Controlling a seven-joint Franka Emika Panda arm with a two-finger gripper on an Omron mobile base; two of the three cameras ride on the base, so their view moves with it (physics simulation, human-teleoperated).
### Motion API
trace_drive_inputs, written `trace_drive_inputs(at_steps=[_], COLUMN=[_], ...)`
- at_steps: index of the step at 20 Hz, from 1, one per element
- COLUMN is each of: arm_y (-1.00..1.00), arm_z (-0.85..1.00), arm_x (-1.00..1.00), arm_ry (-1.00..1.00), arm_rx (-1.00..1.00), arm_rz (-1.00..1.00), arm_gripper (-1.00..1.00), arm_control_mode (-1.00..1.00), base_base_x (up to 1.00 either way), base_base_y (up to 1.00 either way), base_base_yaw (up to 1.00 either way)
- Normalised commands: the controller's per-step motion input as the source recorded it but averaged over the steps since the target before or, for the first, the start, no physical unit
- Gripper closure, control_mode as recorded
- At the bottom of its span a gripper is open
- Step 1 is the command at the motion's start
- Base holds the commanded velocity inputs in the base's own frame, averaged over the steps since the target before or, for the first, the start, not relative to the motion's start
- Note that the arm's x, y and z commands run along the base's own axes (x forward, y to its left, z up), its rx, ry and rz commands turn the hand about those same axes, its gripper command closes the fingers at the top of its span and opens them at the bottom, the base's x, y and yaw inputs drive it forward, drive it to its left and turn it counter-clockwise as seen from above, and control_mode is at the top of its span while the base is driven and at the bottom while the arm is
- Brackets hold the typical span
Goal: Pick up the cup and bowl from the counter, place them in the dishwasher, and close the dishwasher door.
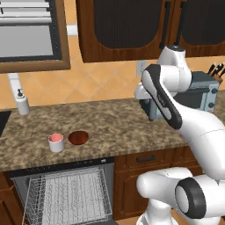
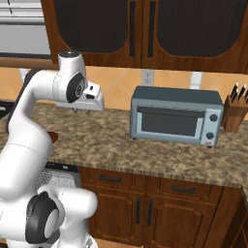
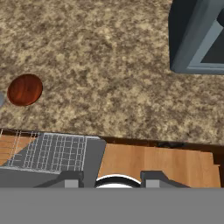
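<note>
The white-grey cup [image 1: 56, 142] with its pink inside stands on the granite counter [image 1: 114, 123], and the dark reddish-brown bowl [image 1: 78, 137] sits just to its right. In the hand view the bowl [image 3: 25, 89] lies at the left. My gripper [image 2: 80, 111] hovers above the counter, right of the bowl and left of the toaster oven, well apart from both dishes. Its fingertips [image 3: 72, 179] stand wide apart with nothing between them, so it is open. Below the dishes the dishwasher [image 1: 66, 193] is open, its white wire rack pulled out. The door itself is hard to make out.
A grey toaster oven [image 2: 174, 116] stands on the counter to the right, with a knife block [image 2: 235, 114] beyond it. A white soap dispenser [image 1: 22, 103] is at the back left. Dark wood cabinets [image 2: 140, 198] run under the counter, and upper cabinets hang overhead.
</note>
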Motion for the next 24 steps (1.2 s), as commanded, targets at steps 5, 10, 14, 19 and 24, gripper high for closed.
trace_drive_inputs(at_steps=[5,10,14,19,24], arm_y=[0.01,0.25,0.21,0.10,0.01], arm_z=[-0.10,-0.17,-0.08,-0.09,-0.02], arm_x=[-0.38,-0.94,-0.83,-0.47,-0.14], arm_ry=[0.01,0.01,0.00,0.03,0.00], arm_rx=[0.00,-0.07,-0.01,0.00,0.00], arm_rz=[0.00,0.01,0.00,0.00,0.00], arm_gripper=[-1.00,-1.00,-1.00,-1.00,-1.00], arm_control_mode=[-1.00,-1.00,-1.00,-1.00,1.00], base_base_x=[0.00,0.00,0.00,0.00,-0.47], base_base_y=[0.00,0.00,0.00,0.00,0.00], base_base_yaw=[0.00,0.00,0.00,0.00,0.00])
